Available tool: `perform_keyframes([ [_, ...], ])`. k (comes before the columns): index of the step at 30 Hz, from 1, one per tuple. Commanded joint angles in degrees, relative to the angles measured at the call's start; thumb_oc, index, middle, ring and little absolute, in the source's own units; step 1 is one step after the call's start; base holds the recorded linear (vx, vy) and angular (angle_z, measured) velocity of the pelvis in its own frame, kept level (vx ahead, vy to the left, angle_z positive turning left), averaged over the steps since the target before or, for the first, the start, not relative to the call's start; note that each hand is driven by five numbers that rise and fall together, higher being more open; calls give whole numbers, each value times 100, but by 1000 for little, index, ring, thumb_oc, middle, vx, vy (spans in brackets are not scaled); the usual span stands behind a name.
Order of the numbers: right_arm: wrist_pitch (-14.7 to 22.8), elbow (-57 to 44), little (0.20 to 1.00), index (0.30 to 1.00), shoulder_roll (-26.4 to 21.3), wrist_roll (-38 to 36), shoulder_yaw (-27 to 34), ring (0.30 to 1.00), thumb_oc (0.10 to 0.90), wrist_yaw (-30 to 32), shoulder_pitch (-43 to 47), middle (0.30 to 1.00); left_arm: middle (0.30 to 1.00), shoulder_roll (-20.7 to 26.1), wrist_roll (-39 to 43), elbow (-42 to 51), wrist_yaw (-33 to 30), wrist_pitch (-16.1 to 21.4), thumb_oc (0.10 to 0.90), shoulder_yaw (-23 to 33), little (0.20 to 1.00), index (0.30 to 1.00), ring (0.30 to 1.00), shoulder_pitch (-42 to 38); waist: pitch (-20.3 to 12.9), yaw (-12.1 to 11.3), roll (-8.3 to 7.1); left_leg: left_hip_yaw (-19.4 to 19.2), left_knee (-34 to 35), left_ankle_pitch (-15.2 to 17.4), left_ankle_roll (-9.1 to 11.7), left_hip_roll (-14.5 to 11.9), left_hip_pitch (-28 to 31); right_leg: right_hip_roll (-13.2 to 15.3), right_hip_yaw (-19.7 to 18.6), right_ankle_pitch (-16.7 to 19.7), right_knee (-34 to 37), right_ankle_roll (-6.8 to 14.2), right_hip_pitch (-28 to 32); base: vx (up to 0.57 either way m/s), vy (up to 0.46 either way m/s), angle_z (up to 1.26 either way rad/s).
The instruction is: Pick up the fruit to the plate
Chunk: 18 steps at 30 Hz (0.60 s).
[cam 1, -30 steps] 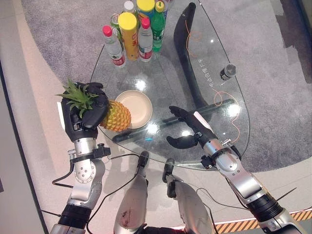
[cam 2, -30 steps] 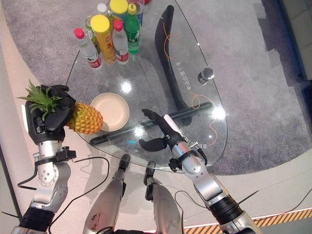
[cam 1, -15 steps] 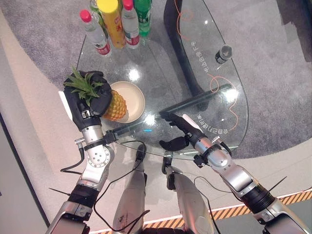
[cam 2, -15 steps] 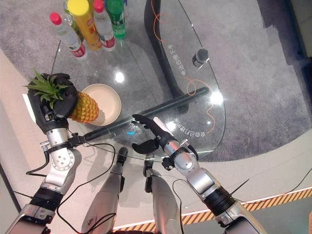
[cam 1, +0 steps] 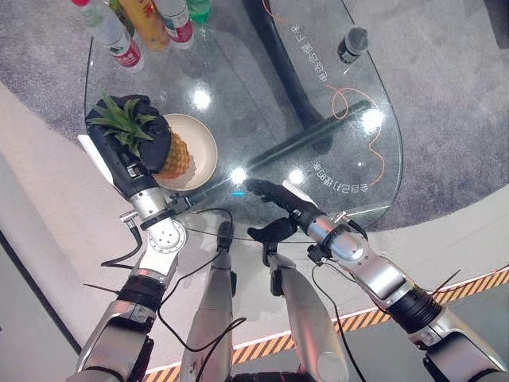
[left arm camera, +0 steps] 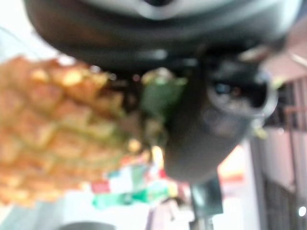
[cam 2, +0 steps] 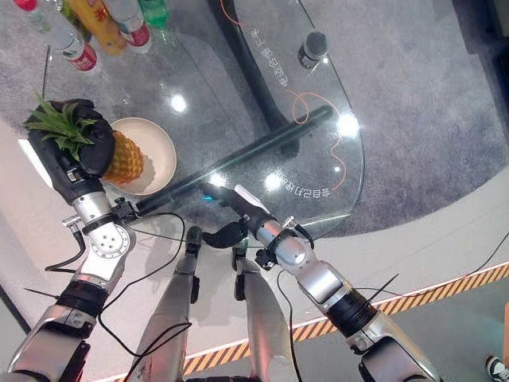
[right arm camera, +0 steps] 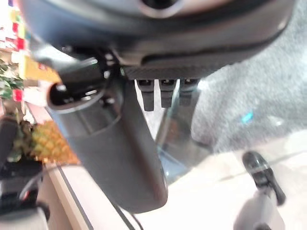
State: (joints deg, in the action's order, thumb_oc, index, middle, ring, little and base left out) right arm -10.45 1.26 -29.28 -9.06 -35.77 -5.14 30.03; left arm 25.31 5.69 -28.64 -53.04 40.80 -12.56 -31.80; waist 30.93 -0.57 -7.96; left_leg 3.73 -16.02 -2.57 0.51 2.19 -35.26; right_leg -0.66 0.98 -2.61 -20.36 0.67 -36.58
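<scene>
Pineapple (cam 1: 170, 156) clamped by curled left hand (cam 1: 134, 153), now carried over plate (cam 1: 199, 148) rim; release pending. Right hand (cam 1: 280, 208) relaxed, empty.

Left hand (cam 1: 135, 151) curled tight in a grasp; right hand (cam 1: 280, 208) relaxed, fingers straight.

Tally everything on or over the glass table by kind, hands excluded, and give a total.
Pineapple: 1, held in the left hand
Plate: 1
Bottles and cans cut by the far edge: at least 4 partly show
Small dark cylinder: 1
Total: at least 7
</scene>
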Motion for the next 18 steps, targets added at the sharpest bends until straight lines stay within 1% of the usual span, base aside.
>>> perform_keyframes([
  [1, 220, -649, 900, 900, -13, -215, 0, 900, 800, -247, 38, 900, 300, 260, -707, 426, -443, 947, 100, 291, 200, 300, 300, -706, -113, 15, -222, 179, -585, 528, -132, 249, -350, -40, 256, 238, 62, 191, -50, -23, 88, -4],
  [5, 188, -621, 900, 900, -97, -285, -45, 900, 800, -333, 135, 900, 300, 316, -903, 176, -735, 985, 100, 246, 200, 300, 300, -1041, -113, 109, -235, 130, -596, 498, -103, 217, -528, -67, 222, 275, 37, 193, -265, -19, 94, -3],
  [7, 193, -613, 900, 900, -117, -262, -62, 900, 800, -377, 134, 900, 300, 386, -1025, 106, -883, 935, 100, 237, 200, 300, 300, -1163, -113, 157, -247, 106, -624, 505, -106, 213, -626, -101, 197, 291, 8, 183, -386, -23, 85, -2],
  [11, 194, -598, 900, 900, -211, -294, -113, 900, 800, -389, 223, 900, 300, 432, -1078, -72, -1144, 871, 100, 148, 200, 300, 300, -1348, -113, 218, -213, 50, -588, 428, -83, 217, -793, -129, 183, 351, 3, 175, -593, -35, 93, -6],
  [18, 204, -561, 900, 900, -256, -233, -131, 900, 800, -392, 289, 900, 300, 386, -1281, -271, -1498, 1032, 100, 136, 200, 300, 300, -1447, -113, 280, -207, 18, -584, 395, -66, 243, -1033, -157, 164, 421, 0, 180, -887, -18, 57, -7],
])
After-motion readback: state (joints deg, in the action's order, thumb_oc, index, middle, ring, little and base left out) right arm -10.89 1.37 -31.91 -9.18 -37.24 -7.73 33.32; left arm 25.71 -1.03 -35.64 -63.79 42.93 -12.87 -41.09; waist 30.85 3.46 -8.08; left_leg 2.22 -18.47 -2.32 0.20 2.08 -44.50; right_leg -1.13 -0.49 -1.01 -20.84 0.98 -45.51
